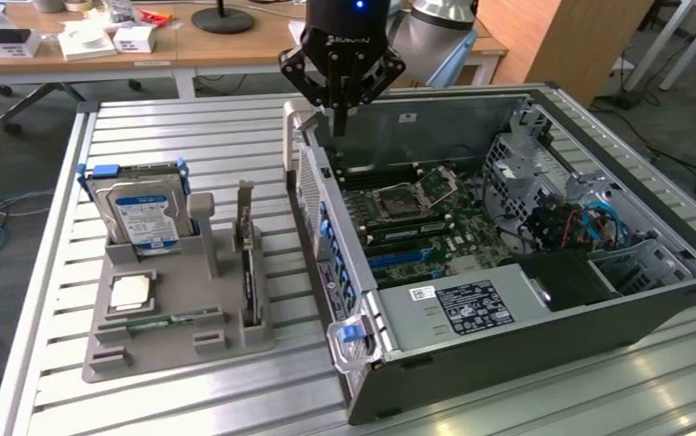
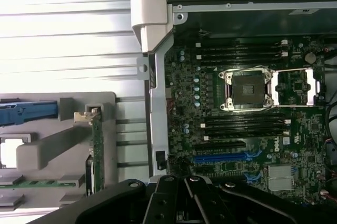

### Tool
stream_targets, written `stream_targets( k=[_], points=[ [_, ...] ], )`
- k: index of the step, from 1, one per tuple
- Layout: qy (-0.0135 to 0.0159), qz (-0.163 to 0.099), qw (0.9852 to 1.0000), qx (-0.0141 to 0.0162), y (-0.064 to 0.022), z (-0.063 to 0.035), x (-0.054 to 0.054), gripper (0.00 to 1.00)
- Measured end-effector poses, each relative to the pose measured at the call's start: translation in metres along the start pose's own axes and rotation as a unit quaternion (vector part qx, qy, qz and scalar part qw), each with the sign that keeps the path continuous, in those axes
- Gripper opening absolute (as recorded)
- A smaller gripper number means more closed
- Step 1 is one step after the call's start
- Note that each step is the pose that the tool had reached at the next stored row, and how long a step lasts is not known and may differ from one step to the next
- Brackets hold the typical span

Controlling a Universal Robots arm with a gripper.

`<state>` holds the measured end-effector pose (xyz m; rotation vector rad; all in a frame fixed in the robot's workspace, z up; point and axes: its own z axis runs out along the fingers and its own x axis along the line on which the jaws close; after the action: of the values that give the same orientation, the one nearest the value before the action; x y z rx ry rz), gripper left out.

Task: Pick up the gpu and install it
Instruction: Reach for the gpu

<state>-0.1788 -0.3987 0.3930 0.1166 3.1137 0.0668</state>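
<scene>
Over the open computer case (image 1: 506,354) in the exterior view, we see the claw (image 1: 340,125) pinched shut and holding nothing. The gpu (image 1: 249,272) stands on edge in the grey holder (image 1: 142,350) on the desk (image 1: 203,136), just beside the case on that view's left. Through the wrist view, we see the closed claw (image 2: 185,187) above the motherboard (image 2: 237,145), with the gpu (image 2: 97,145) edge-on in its holder, well apart from it.

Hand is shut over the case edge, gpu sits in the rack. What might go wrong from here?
1. The hand hangs close above the case wall; a low sweep toward the rack may clip it.
2. The gpu stands on edge in a narrow slot of the grey rack, next to a post; an off-centre grab may tilt or jam it.
</scene>
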Motion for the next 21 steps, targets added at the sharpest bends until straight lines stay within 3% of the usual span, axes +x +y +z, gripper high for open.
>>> stream_targets(
  k=[21],
  points=[
    [-0.0002,0.0,1.0,0.0024,-0.0022,-0.0007,0.03,0.11]
  ],
)
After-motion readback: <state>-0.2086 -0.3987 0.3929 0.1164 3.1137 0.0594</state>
